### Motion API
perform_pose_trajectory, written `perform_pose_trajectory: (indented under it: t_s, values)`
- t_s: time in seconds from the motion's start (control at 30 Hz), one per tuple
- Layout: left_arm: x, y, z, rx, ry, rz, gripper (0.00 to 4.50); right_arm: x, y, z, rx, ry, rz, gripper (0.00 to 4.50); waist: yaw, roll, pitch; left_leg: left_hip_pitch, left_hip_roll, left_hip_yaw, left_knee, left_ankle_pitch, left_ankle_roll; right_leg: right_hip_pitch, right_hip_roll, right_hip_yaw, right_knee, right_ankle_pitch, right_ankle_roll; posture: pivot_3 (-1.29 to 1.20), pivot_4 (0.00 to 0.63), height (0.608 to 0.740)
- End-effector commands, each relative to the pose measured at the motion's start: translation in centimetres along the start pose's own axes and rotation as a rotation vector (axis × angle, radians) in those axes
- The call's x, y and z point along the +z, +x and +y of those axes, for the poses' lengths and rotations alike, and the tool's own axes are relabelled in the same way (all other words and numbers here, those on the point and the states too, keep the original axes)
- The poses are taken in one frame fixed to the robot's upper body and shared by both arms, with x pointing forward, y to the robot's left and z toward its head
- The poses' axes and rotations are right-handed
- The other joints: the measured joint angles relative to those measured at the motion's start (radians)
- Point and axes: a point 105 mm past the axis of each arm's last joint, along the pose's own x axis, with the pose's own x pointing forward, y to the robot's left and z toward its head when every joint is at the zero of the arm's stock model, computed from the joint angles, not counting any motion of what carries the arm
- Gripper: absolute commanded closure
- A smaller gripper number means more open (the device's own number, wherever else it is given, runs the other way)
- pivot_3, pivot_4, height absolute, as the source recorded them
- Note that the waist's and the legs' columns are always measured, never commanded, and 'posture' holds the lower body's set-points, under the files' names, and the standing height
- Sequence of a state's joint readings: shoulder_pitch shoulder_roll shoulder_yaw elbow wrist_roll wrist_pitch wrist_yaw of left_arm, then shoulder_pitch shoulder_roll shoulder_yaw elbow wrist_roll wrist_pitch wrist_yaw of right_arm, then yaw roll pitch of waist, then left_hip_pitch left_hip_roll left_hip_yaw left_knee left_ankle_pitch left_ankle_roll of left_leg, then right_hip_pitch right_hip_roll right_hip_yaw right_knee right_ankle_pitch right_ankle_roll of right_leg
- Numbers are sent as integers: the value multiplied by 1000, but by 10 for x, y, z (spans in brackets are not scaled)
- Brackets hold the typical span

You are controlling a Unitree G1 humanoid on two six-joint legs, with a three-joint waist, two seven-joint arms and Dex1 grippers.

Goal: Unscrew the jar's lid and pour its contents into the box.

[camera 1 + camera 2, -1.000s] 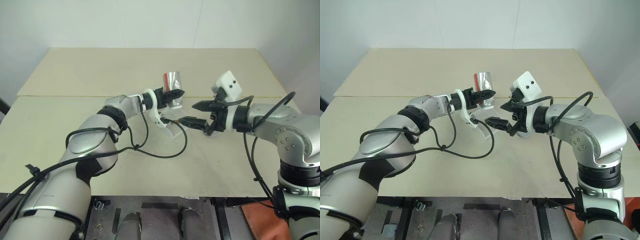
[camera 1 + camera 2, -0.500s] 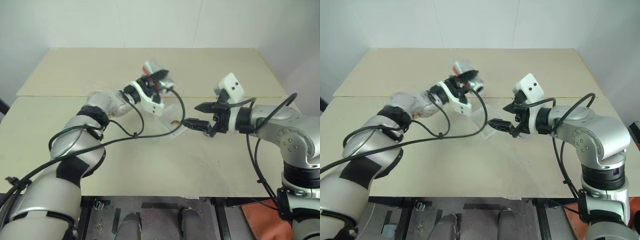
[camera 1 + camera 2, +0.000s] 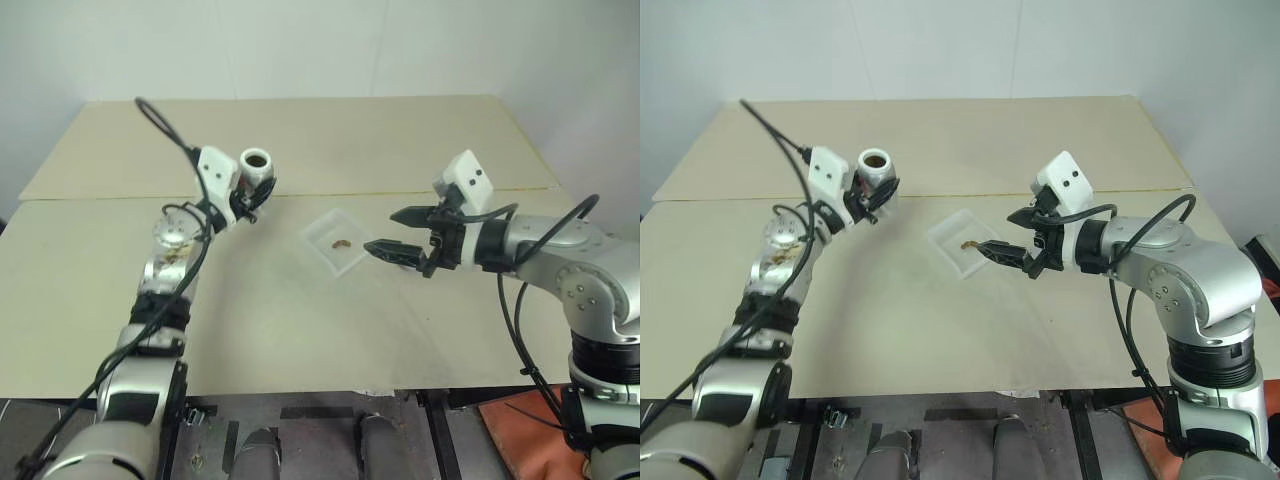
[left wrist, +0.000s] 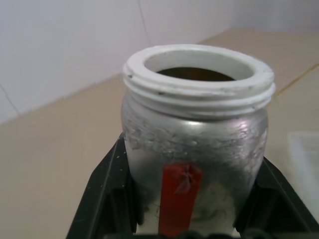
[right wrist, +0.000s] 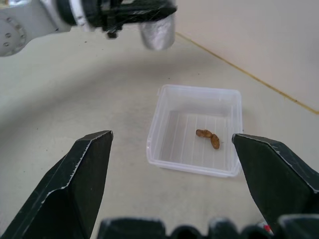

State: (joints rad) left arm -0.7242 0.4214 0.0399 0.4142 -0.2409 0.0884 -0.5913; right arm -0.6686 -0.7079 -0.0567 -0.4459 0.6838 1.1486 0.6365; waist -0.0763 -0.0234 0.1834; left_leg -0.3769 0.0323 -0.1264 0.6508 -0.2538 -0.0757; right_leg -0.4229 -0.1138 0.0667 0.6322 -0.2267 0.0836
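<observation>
The pour looks done: a small brownish lump [image 5: 208, 137], the contents, lies on the ribbed floor of the clear plastic box [image 3: 322, 244], which sits on the tan table [image 3: 400, 140] between the two arms. The left gripper [image 3: 250, 195] is clamped on the silvery jar [image 3: 257, 168], fingers pressed against its sides, holding it upright with its white threaded mouth facing up; the left wrist view looks down at that open rim, the red strip of the label [image 4: 179, 196] and the dark inside, where no piece can be made out. The jar hangs above the table, well to the left of the box. The right gripper [image 3: 399, 232] hovers just beside the box's right edge with its fingers spread wide and nothing between them; its wrist view frames the box and lump between the two black pads [image 5: 84, 169]. The lid lies on the table under the right gripper, mostly hidden by it. What remains, by judgement, is tidying: setting the empty jar down on bare tabletop clear of the box, keeping it level and lowering it until the base rests before the fingers let go. A second ago the jar was tipped over the box right in front of the right gripper; since then the left arm has swung it away to the left and rolled it back upright, while the right gripper has kept its place and its wide spread.
</observation>
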Motion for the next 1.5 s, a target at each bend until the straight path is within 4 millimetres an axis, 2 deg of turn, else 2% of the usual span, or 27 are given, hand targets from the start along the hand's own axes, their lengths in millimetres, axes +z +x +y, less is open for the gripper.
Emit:
perform_pose_trajectory:
  t_s: [0.03, 0.4, 0.63, 0.77, 0.9, 1.03, 1.23, 1.3, 1.43, 1.5]
  values:
    - [6, -12, 1, 48, -47, -32, 2576, 7, -7, 2, -15, -81, -49, 46, 4, 0, 0, 1, 0, 0, 0, -1, 1, 1, 0, 0, 0, 0, 0, 0, 150, 740]
    - [-33, -27, -9, 88, -77, 45, 2576, 2, -12, 7, -3, -121, -54, 46, 6, 0, 0, 1, 0, 1, 0, -2, 3, 1, 0, 0, -2, 0, 0, 0, 150, 740]
    - [-50, -35, -14, 87, -87, 76, 2576, 2, -14, 8, 4, -131, -56, 46, 7, 0, 0, 2, 0, 1, 0, -2, 3, 2, 0, 0, -3, 0, 0, 0, 150, 740]
    - [-53, -38, -17, 84, -96, 88, 1264, 2, -14, 8, 6, -134, -55, 0, 7, 0, -1, 2, 0, 1, 0, -2, 3, 2, 0, 1, -3, 0, 0, 0, 150, 740]
    - [-48, -48, -13, 71, -74, 95, 18, 3, -15, 8, 7, -136, -56, 0, 9, 0, -1, 2, 0, 1, 0, -2, 4, 2, 0, 1, -3, 0, 0, 0, 150, 740]
    - [-36, -67, -18, -35, -50, 104, 18, 2, -15, 7, 4, -137, -55, 0, 6, 0, -1, 2, 0, 1, -1, -2, 4, 1, 0, 1, -2, 0, 0, 0, 150, 740]
    - [-11, -119, -12, -194, 15, 200, 18, -2, -21, 5, 3, -145, -41, 0, 8, 0, -1, 3, 1, 1, -2, -2, 4, 1, 0, 1, -3, 0, 0, 0, 150, 740]
    - [3, -137, -6, -252, 35, 212, 18, -3, -24, 5, 4, -153, -38, 0, 8, 0, 0, 3, 1, 1, -2, -2, 4, 1, 0, 1, -3, 0, -1, 0, 150, 740]
    - [43, -166, 5, -375, 68, 123, 18, -7, -33, 1, 0, -167, -33, 0, 11, 1, 0, 3, 1, 2, -3, -3, 5, 1, 0, 1, -4, -1, -1, 0, 150, 740]
    - [51, -174, 6, -407, 75, 122, 18, -7, -37, 1, 0, -173, -33, 0, 13, 1, 0, 3, 1, 2, -3, -3, 5, 1, 0, 1, -5, -1, -1, 0, 150, 740]
